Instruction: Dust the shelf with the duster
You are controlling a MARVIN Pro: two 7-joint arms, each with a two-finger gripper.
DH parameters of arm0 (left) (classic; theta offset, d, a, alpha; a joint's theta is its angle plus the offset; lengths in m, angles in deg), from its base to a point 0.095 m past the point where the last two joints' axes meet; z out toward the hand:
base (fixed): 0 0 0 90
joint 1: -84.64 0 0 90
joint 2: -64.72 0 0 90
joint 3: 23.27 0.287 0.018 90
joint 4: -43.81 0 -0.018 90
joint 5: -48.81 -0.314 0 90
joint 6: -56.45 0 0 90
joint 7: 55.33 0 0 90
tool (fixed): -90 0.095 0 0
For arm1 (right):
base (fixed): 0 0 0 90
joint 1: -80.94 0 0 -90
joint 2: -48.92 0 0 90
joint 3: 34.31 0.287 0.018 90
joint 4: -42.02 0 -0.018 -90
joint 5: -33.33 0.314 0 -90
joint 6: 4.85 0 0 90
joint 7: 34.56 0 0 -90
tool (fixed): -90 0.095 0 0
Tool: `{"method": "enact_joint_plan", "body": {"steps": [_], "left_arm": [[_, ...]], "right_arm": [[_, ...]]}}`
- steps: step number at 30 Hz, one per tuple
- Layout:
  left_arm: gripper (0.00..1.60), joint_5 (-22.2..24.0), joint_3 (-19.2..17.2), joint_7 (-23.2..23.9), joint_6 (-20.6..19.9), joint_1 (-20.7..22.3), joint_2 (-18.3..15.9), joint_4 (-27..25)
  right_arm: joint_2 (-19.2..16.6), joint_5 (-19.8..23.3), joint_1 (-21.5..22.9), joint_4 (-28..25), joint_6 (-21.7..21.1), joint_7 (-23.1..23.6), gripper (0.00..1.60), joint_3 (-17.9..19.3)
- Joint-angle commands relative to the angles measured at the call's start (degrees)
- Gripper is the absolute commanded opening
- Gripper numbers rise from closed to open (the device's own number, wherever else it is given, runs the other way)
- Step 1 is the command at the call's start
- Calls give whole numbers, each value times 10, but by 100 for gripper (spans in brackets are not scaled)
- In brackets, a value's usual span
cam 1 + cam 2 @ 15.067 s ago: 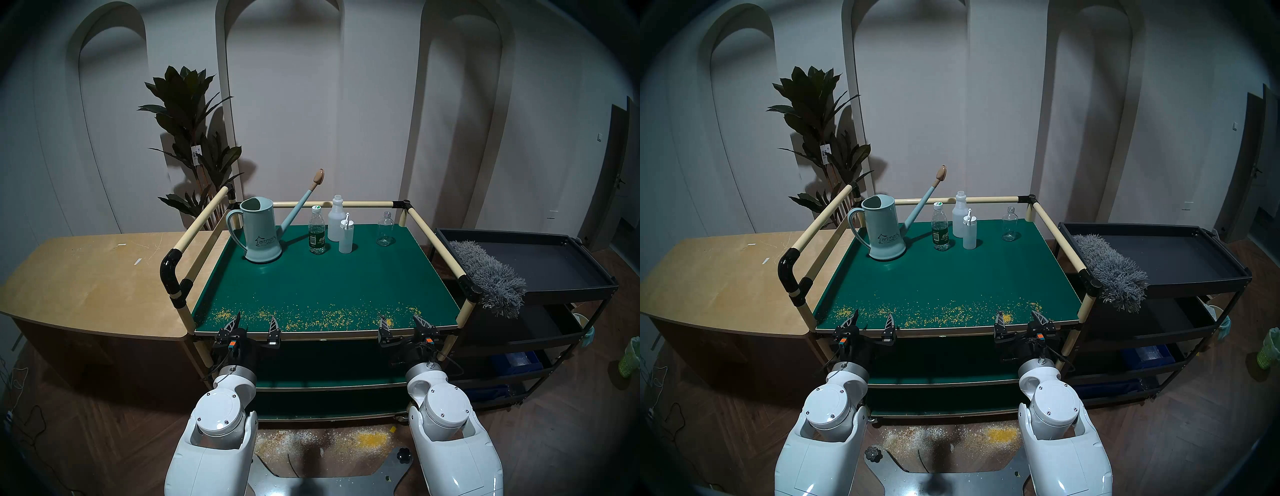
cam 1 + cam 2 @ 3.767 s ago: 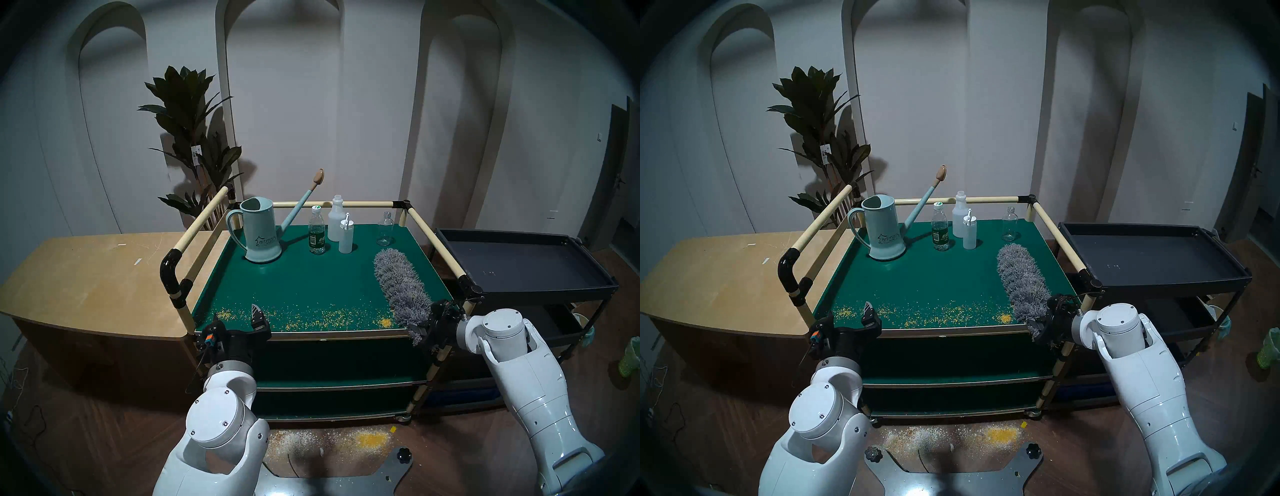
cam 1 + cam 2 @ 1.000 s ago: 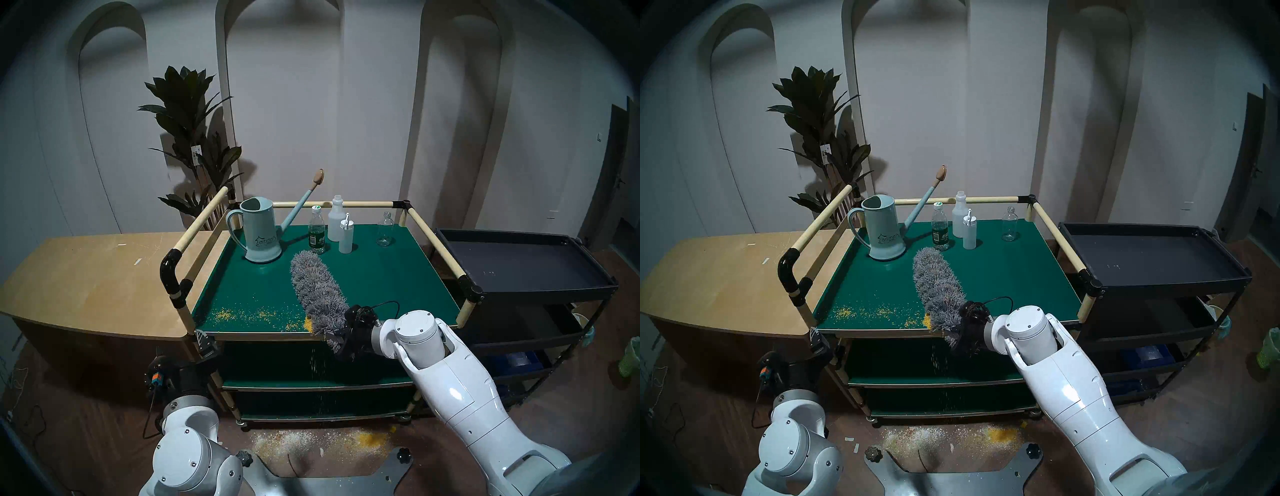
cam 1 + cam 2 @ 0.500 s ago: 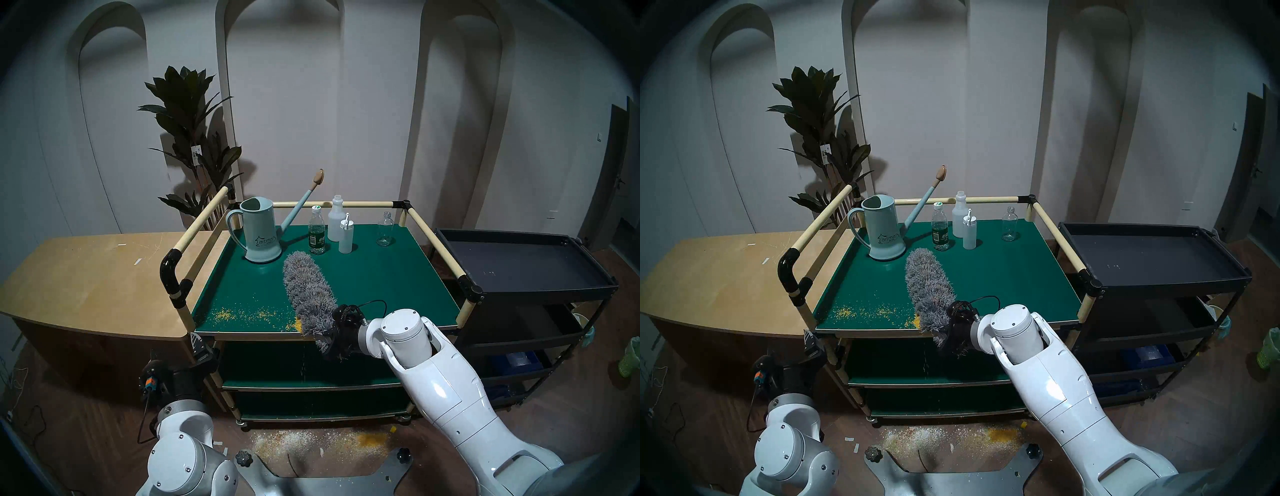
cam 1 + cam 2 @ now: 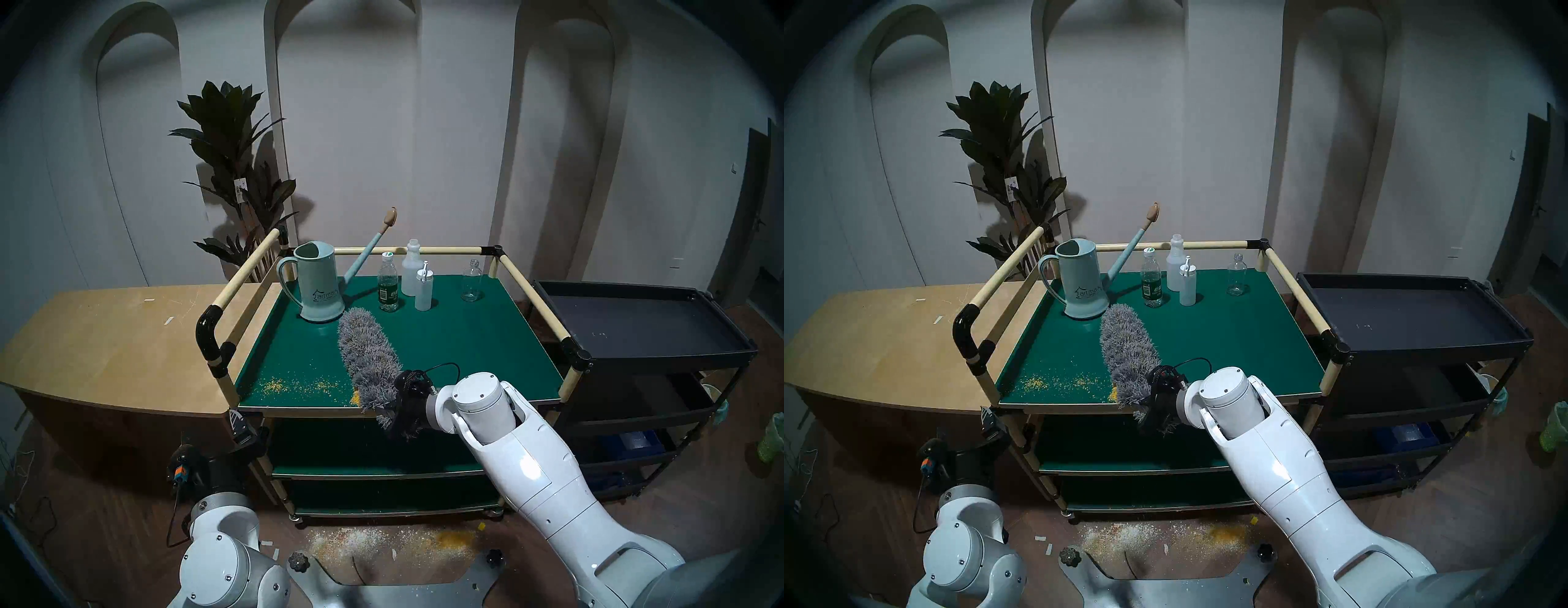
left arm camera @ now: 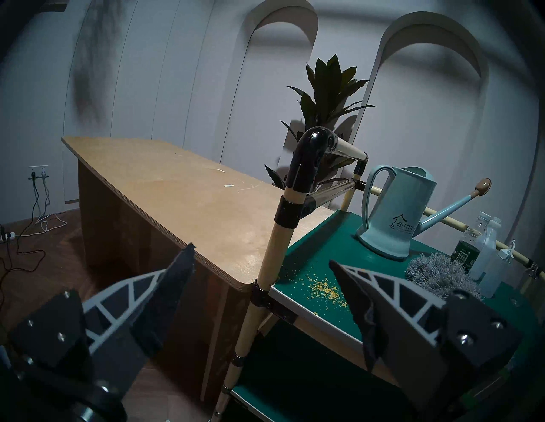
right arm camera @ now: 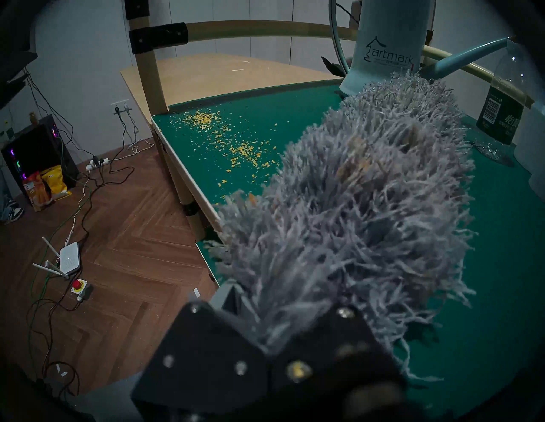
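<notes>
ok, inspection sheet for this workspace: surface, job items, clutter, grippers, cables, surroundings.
Surface: green shelf clear of crumbs on its right; yellow crumbs along the front-left edge.
Job's things: grey duster lies on the shelf, tip close to the watering can.
Clutter: watering can and four bottles upright at the back.
Grippers: right gripper shut on the duster's handle end; left gripper open, empty, by the cart's front-left post.
Cables: loose leads on the floor at left.
Surroundings: spilled crumbs on the floor; wooden table left, black cart right, plant behind.
</notes>
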Motion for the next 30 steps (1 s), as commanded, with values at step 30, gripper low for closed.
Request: {"method": "enact_joint_plan", "body": {"steps": [30], "left_arm": [[160,-3,9,-37,39,19,23,18]], "right_arm": [[11,-41,144,176,79,141,0,-128]]}}
